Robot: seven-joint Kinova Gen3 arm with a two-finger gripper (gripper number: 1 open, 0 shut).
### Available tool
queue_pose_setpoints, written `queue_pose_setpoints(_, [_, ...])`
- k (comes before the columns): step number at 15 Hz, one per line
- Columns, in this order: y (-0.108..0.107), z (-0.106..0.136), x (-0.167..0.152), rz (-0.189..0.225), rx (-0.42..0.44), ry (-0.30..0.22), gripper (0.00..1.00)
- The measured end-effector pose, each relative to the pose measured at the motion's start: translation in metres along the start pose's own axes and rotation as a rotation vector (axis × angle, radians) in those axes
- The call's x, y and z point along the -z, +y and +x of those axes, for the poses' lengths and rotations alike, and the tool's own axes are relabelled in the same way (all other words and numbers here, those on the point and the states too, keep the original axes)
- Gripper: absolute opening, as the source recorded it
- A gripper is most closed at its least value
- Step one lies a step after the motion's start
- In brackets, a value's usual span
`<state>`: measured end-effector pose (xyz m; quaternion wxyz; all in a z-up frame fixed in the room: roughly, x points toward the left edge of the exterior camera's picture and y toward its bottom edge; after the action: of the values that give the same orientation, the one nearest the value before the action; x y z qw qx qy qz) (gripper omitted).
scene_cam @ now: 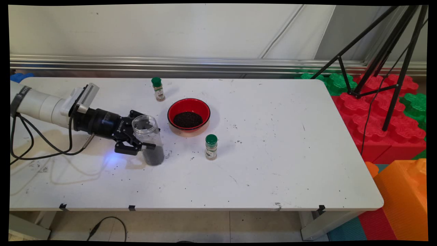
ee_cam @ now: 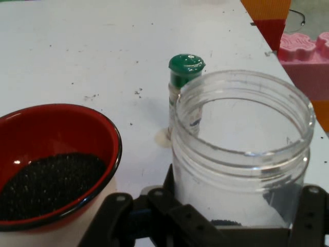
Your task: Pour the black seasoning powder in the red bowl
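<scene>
My gripper (scene_cam: 141, 136) is shut on a clear open-topped jar (scene_cam: 149, 139), which stands about upright on the white table (scene_cam: 266, 164) with dark grains in its bottom. In the hand view the jar (ee_cam: 241, 154) fills the lower right between the fingers. Just right of the jar is a red bowl (scene_cam: 188, 116) with a black rim, holding dark grains; the same bowl (ee_cam: 51, 162) shows in the hand view's lower left. A green-capped spice bottle (scene_cam: 211, 147) stands beyond the jar and appears behind it in the hand view as the spice bottle (ee_cam: 182, 82).
A second green-capped spice bottle (scene_cam: 158, 89) stands at the back of the table. Dark grains lie scattered around the jar and bowl. A black tripod (scene_cam: 382, 68) and large coloured foam blocks (scene_cam: 379, 112) are off the table's right end.
</scene>
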<state>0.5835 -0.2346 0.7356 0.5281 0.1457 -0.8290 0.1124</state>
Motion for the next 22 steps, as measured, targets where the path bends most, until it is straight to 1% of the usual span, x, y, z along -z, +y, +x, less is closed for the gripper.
queue_pose_setpoints(6, [0.001,0.000,-0.001,-0.007,0.006,0.003,0.00])
queue_pose_setpoints(10, [0.001,0.006,0.000,-0.012,0.011,0.015,0.00])
queue_pose_setpoints(19, [-0.008,0.033,0.002,-0.004,0.026,0.067,0.00])
queue_pose_setpoints(22, [-0.014,0.048,0.002,0.002,0.031,0.093,0.00])
